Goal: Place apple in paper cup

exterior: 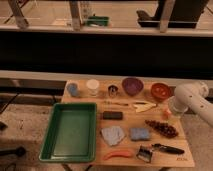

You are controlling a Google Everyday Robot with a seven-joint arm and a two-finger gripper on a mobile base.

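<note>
We see a light wooden table (125, 124). At its 9 o'clock side lies a plain green tray (70, 131). Along the 12 o'clock edge stand a blue-grey cup (73, 89), the white paper cup (92, 87), a shiny metal cup (113, 90), a purple bowl (132, 85) and an orange-red bowl (161, 91). At 3 o'clock the gripper (175, 107) is off-white like its arm (196, 100) — the apple (166, 114) beside it is orange-yellow. Toward 5 o'clock are dark red grapes (162, 128). At 6 o'clock lies an orange carrot-like piece (118, 155); above it are a grey-blue cloth (113, 135) and a blue sponge (140, 133).
</note>
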